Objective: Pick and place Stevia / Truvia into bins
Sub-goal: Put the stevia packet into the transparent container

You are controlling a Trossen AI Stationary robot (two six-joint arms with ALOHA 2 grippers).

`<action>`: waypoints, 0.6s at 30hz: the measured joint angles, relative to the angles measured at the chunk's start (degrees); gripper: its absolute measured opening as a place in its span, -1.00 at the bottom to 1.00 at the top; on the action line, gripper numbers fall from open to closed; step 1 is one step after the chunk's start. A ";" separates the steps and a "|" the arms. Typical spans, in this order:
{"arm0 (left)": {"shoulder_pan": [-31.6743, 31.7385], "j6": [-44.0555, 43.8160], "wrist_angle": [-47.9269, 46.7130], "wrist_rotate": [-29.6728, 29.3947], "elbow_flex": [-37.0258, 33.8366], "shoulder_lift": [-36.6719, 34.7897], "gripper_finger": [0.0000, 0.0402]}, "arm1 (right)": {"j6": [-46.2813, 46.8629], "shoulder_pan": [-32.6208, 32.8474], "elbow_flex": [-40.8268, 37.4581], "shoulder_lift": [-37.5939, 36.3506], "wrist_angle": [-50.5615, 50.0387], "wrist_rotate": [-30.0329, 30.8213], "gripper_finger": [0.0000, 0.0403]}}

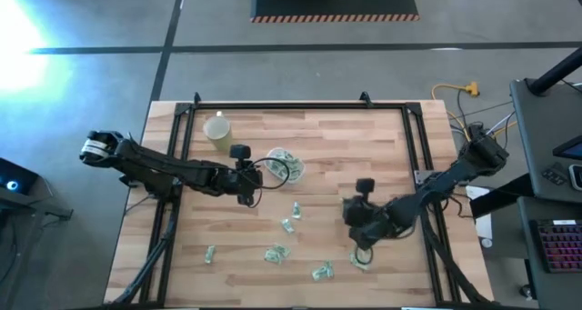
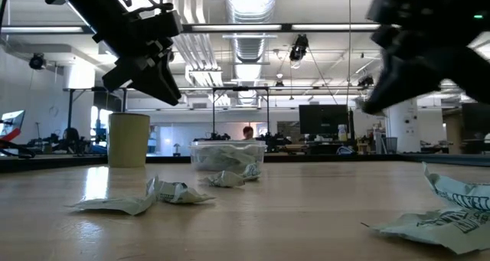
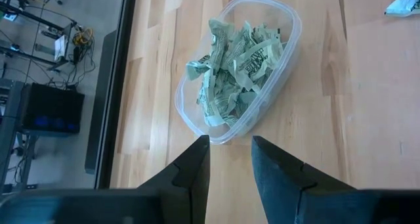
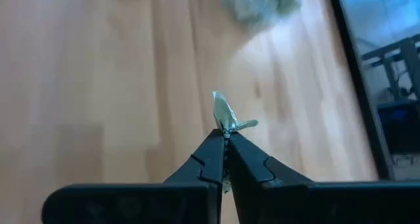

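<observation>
- Now we see the right gripper [image 4: 226,137] closed on one sachet [image 4: 226,112], pinched at its edge so it can be carried; it is right of centre in the high view.
- We see the left gripper [image 3: 230,159], fingers parted and empty, just beside the clear tub [image 3: 287,50].
- Loose sachets [image 1: 275,254] lie low in the frame.

dark print on the crumpled sachets [image 3: 244,66], too small to read, no other legible text

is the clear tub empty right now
No, the clear tub holds a heap of crumpled green-and-white sachets, seen plainly in the left wrist view.
</observation>
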 joint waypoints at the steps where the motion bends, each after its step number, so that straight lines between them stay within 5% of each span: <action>1: 0.00 0.00 0.00 0.00 0.00 0.00 -0.52 | -2.79 -1.37 0.25 0.00 2.09 0.00 -0.96; 10: 0.00 -0.02 -0.08 -1.17 0.00 0.00 -0.52 | -28.59 -12.41 0.38 0.00 26.21 -5.70 -0.96; 18: -0.05 -4.73 -3.50 -10.88 -0.02 -2.00 -0.52 | -35.98 -21.25 0.38 0.04 34.24 -14.07 -0.96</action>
